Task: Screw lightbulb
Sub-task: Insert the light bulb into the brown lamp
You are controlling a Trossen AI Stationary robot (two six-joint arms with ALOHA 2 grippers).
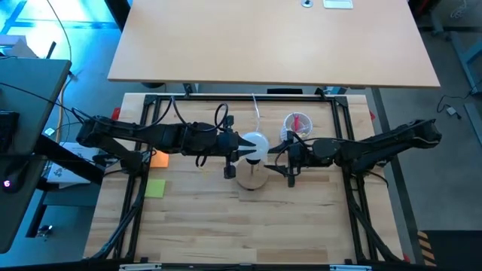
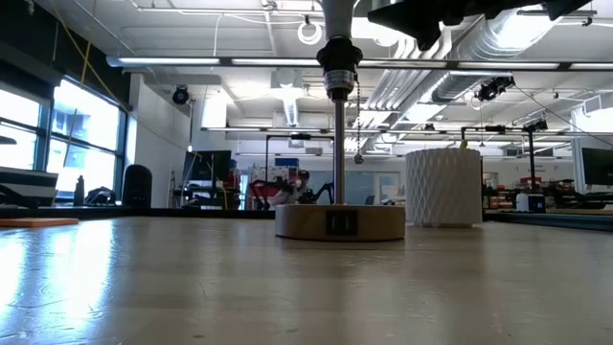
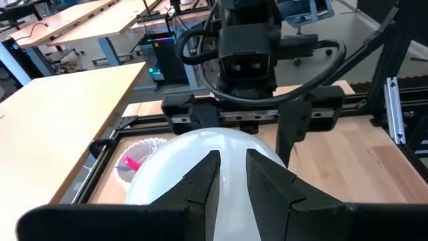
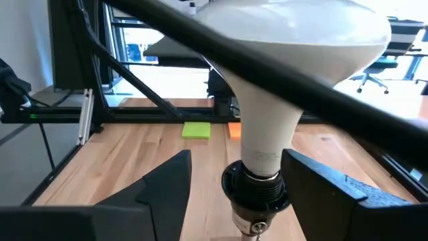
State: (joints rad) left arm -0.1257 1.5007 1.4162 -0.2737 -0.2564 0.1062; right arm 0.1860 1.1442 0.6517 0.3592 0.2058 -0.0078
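High view: butcher-block table [image 1: 226, 226] inside a black frame, both arms reaching in to meet at the middle. Wooden disc base [image 1: 251, 178] sits there, with a black-topped stem [image 2: 338, 144] rising from it (low view shows the stem upright, the socket collar near the top edge).

Lightbulb [image 1: 254, 144]: white, matte, wide rounded globe tapering down to a narrow neck. In the right wrist view the lightbulb [image 4: 281, 73] stands upright, neck seated in the black socket [image 4: 257, 191] on the stem; a little of the grey screw neck shows just above the collar. Position: centre of the table, on top of the stem, above the disc.

Left gripper [image 3: 231, 181]: over the top of the globe, fingers [image 3: 200, 184] narrowly parted and lying against the white dome, one on each side of its crown. Resting on the globe, by the look of the contact.

Right gripper [image 4: 257, 194]: lower, at socket height, fingers [image 4: 167, 177] spread wide on either side of the collar, with a clear gap only on the left side. Not touching.

White latticed cup [image 1: 297, 124] with pink items stands behind the base, toward the right arm. Green pad [image 1: 155, 188] and orange pad [image 1: 159, 159] lie near the left arm.
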